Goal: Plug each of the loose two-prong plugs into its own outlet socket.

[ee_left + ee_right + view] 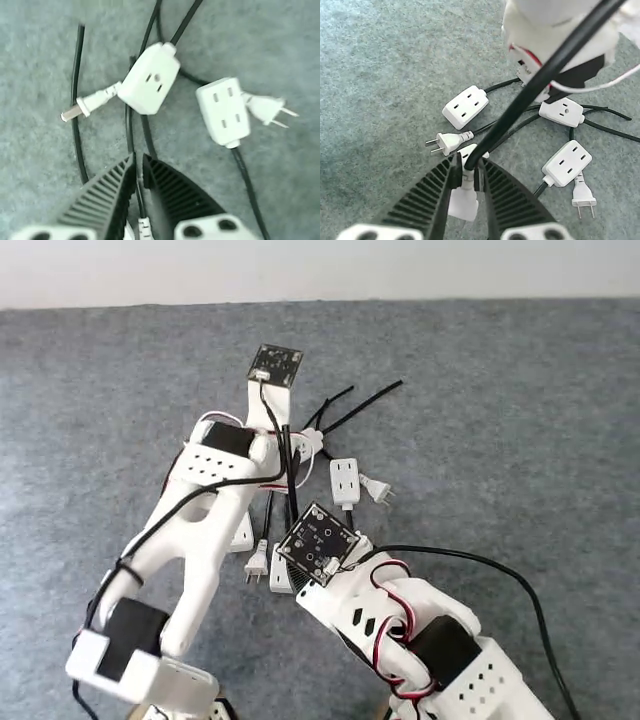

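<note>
- Plugs and sockets lie scattered over the grey bench (520, 420). The landmark here is the outlet block (345, 482), which has a loose plug (378, 490) just beside it, prongs turned away.
- The right claw (467, 170) is pinching a white cord-end piece (462, 202) at its neck, near the outlet block. A black cord (530, 85) rises from the pinch. I cannot tell whether this piece is a plug or a socket.
- The left claw (137, 167) is pressed almost together, near the outlet block on the side away from its plug. A thin cord (128, 127) runs into the slit, but I cannot tell whether it is gripped.
- A second plug (447, 142) lies farther from the outlet block, just beside the right claw.
- Handling, as a judgement: these are light, hard plastic bodies, smooth enough to twist in a pinch, and the springy cords will tug them round. The best hold is across a plug's flat sides, behind the prongs, with the outlet block braced.
</note>
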Controlling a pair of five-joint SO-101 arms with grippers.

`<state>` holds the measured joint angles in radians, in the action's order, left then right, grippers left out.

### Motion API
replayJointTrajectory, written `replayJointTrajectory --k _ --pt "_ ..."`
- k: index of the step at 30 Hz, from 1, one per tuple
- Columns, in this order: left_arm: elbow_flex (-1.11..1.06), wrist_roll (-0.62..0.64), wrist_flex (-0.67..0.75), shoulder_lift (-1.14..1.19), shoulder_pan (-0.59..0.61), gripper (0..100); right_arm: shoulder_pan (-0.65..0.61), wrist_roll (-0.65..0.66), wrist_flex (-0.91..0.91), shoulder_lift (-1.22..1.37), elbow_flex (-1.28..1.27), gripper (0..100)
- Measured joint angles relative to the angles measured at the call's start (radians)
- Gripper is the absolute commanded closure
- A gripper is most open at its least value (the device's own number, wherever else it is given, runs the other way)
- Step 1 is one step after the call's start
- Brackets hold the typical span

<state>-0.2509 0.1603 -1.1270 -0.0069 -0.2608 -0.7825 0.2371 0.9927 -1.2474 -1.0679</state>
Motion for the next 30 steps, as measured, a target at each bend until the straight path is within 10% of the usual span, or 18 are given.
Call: replayJointTrajectory --k 14,30 --pt "-0.290 -0.005 0.034 -0.430 -0.144 98 0.038 0.000 0.000 0.000 0.000 99.0" --pt "-0.738 -0.005 0.532 -0.663 0.006 98 0.084 -0.218 -0.157 0.000 -0.109 99.1"
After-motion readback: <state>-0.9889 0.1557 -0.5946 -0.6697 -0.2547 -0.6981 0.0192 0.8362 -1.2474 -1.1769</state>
